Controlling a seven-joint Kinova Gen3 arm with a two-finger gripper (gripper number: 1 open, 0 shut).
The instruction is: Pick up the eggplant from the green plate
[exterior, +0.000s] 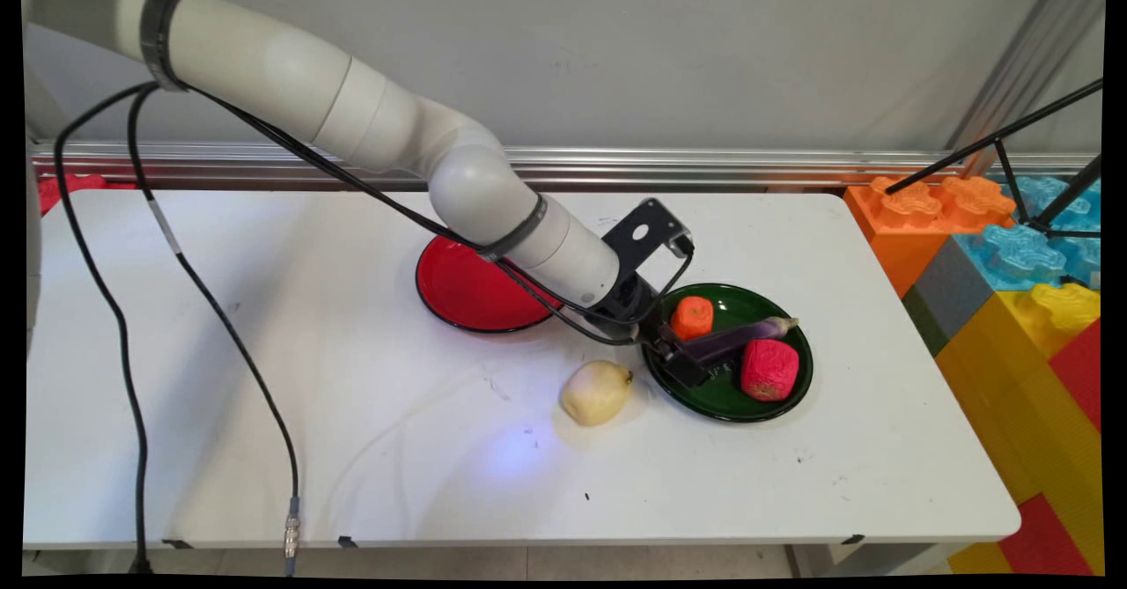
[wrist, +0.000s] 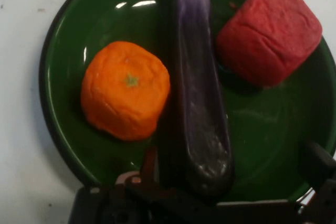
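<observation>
Eggplant (wrist: 202, 103): purple and long, lying across the middle of the green plate (exterior: 775, 408), its stem end pointing far-right; its near-left end sits between the gripper's fingers.
Gripper (exterior: 682, 356): low over the plate's left rim, fingers spread wide to either side of the eggplant's end — one by the orange, the other well off toward the red piece; no finger is seen pressing on it.
Orange fruit (wrist: 126, 90): on the plate, just beside the eggplant on its far-left side.
Red fruit (wrist: 269, 32): blocky, on the plate, at the eggplant's near-right side.
Pale yellow fruit (exterior: 597, 392): on the bare table, just left of the green plate.
Red plate (exterior: 458, 294): farther left — partly hidden behind the arm.
Table (exterior: 352, 448): white, scuffed.
</observation>
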